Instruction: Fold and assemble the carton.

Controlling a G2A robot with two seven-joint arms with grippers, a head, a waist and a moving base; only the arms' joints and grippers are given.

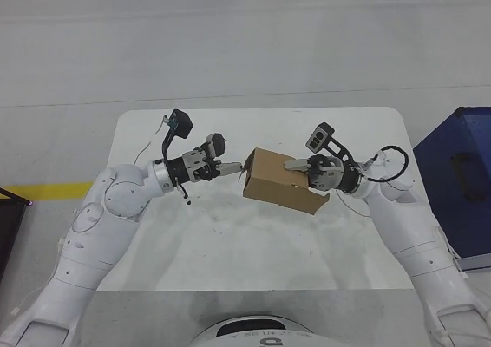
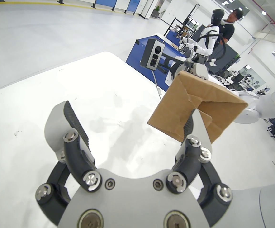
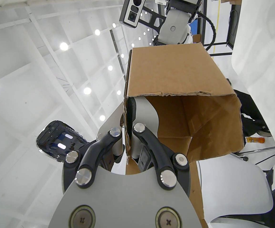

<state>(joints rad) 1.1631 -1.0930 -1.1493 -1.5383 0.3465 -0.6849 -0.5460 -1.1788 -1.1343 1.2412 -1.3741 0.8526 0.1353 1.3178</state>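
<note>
Above the middle of the white surface, I see the brown cardboard carton held up in the air. My right end effector is pinched tight on one wall at the carton's open end, one finger inside and one outside. My left end effector is spread wide and holds nothing. One of its fingers is right at the folded end flaps.

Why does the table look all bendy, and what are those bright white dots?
Left wrist view: the wide lens bends the straight edge of the table, and a soft grey shadow lies on it near the carton. Right wrist view: the camera looks upward, so the ceiling lamps glare as white dots. Top view: even light, faint shadows.
</note>
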